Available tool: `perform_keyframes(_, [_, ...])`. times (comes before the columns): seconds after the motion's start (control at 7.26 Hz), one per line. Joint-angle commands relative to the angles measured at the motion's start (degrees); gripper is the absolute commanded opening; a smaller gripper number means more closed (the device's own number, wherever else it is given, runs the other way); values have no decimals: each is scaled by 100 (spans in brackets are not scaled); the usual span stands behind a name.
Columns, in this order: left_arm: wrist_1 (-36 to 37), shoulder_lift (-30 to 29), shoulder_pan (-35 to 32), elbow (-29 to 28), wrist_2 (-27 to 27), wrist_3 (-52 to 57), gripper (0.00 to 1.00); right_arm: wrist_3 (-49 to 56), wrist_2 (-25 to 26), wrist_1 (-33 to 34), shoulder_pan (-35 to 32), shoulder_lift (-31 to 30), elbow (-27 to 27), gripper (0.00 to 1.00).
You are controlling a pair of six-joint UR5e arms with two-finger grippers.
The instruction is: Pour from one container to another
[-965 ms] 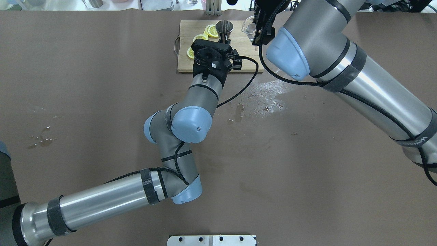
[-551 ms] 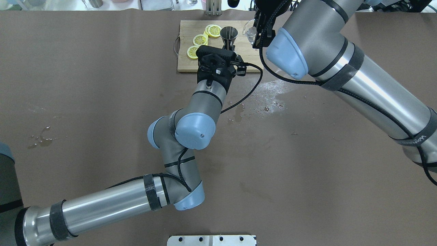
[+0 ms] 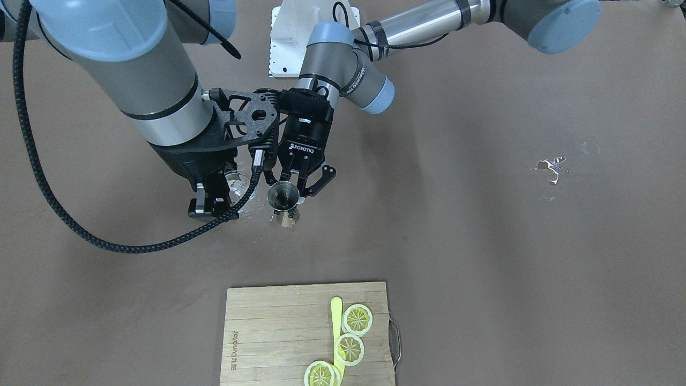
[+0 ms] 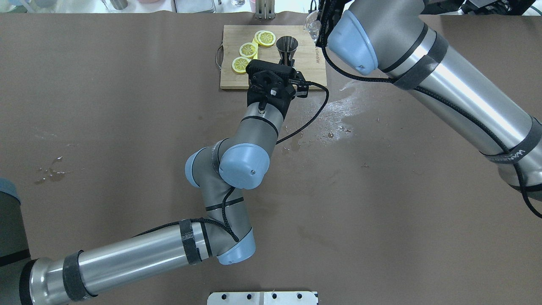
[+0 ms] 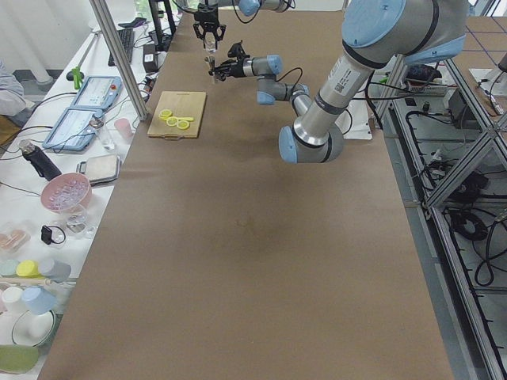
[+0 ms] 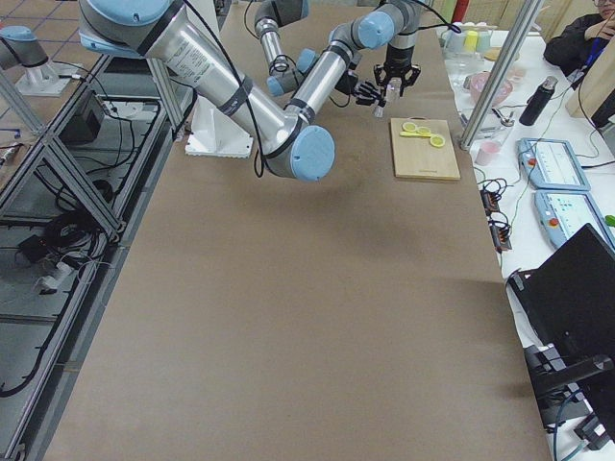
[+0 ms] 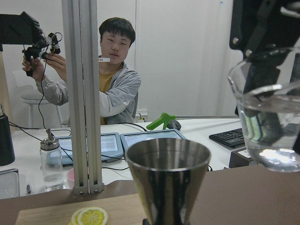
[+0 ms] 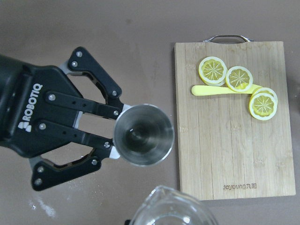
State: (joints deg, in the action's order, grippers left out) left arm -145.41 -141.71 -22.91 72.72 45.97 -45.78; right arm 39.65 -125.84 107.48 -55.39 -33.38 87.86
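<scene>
My left gripper point(image 8: 112, 136) is shut on the waist of the silver metal jigger point(image 8: 143, 134), holding it upright in the air with its open top cone point(image 4: 286, 44) facing up. The jigger point(image 3: 284, 195) looks empty inside. Just beside it and a little higher hangs the clear glass cup point(image 7: 269, 126) with clear liquid in its bottom, held close to upright. My right gripper point(image 3: 214, 206) is shut on the glass cup point(image 3: 236, 185). The cup's rim point(image 8: 171, 211) shows at the bottom edge of the right wrist view, apart from the jigger.
A wooden cutting board point(image 3: 268, 332) carries lemon slices point(image 3: 351, 332) and a yellow strip. Spilled liquid point(image 4: 338, 110) wets the brown table near the board. A person point(image 7: 115, 70) sits behind a metal post point(image 7: 84, 93) beyond the table's far edge.
The left arm has carried the jigger slightly to the right. The right gripper has shifted the glass cup towards the table's far edge in the overhead view.
</scene>
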Motion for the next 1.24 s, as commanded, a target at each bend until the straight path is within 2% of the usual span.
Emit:
perform_keyframes(0.0, [-5,3,15,-3,-9,-1,0,52,15,45,-24,304,-417,0])
perform_keyframes(1.1, [-13,3,33,-3,-18,8,0,351,525,1090,169,595,-497,0])
